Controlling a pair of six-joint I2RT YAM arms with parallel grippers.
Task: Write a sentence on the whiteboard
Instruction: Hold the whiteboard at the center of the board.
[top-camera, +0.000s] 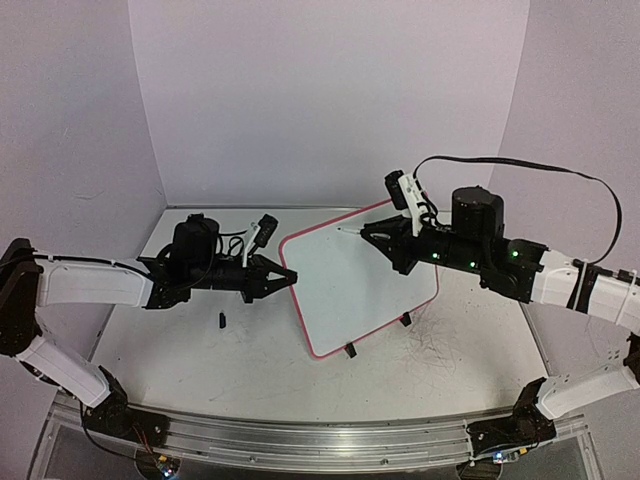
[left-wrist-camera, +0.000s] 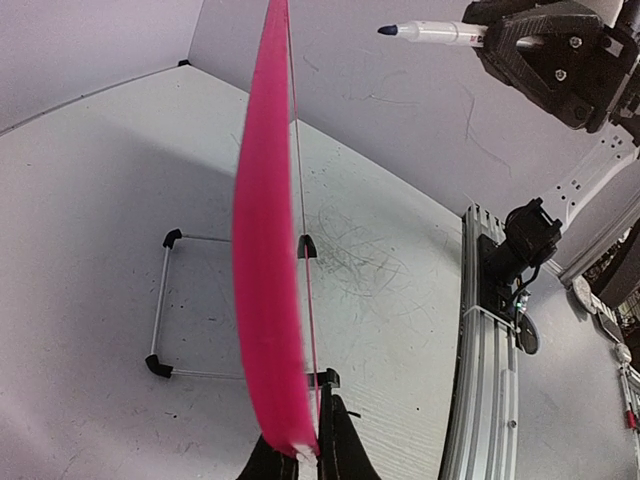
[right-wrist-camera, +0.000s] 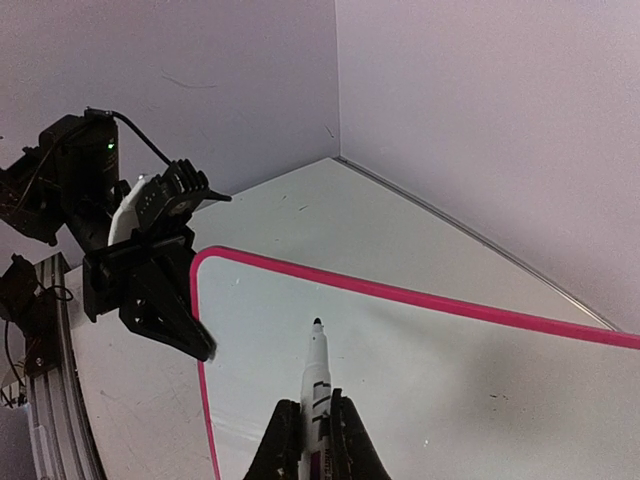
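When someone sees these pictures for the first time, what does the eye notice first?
The whiteboard with its pink rim stands out first, in the middle of the table, with no writing showing. The left gripper is shut on its left edge, while the right gripper holds a marker, its bare tip near the board's upper part but not touching.

Plain pale walls (top-camera: 330, 90) enclose a white worktop (top-camera: 170, 350), scribbled in places; a metal rail (top-camera: 320, 442) edges its near side.

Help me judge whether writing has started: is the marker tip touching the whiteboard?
Apart. The left wrist view sees the whiteboard edge-on, with the marker tip clearly off its face.
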